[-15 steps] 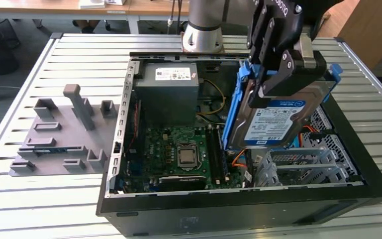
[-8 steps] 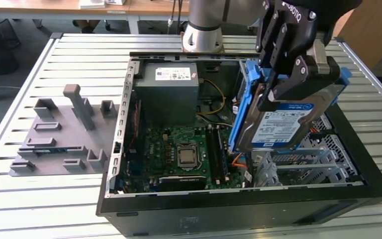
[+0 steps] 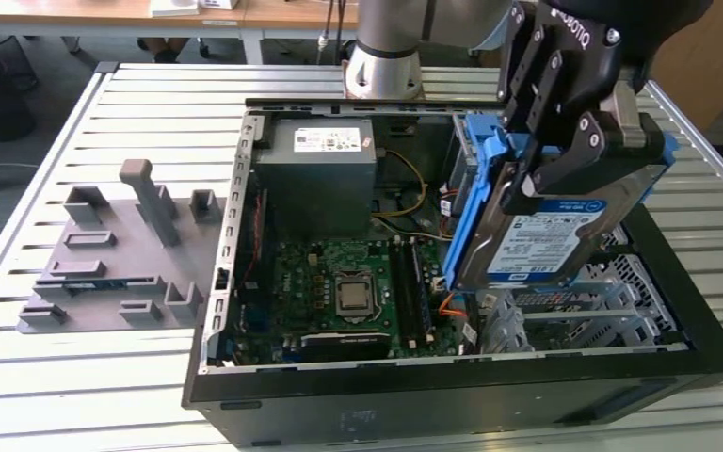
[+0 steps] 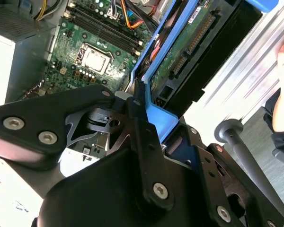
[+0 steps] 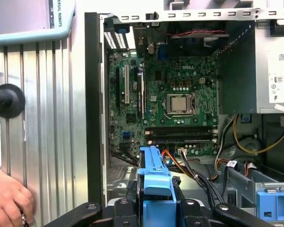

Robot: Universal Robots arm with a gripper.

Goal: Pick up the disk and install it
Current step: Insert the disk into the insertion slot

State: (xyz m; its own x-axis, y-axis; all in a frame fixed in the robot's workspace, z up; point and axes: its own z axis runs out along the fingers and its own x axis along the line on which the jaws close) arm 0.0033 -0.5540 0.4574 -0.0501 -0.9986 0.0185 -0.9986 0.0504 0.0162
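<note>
The disk (image 3: 550,240) is a silver drive with a white-and-blue label and a blue carrier frame. It hangs on edge, tilted, above the right side of the open computer case (image 3: 230,282). My gripper (image 3: 569,174) is shut on its upper edge. In the second wrist view the black fingers (image 4: 144,127) clamp the blue carrier (image 4: 161,120), and the disk's green circuit side (image 4: 180,52) faces the camera. In the first wrist view the carrier's blue edge (image 5: 155,177) sticks out from my gripper (image 5: 155,210) over the case's inside.
Inside the case lie the motherboard (image 3: 343,282), a grey power-supply box (image 3: 315,174) and a metal drive cage (image 3: 587,311) under the disk. A grey fixture with pegs (image 3: 110,254) stands on the slatted table at the exterior view's left. A person's hand (image 5: 7,201) rests beside the case.
</note>
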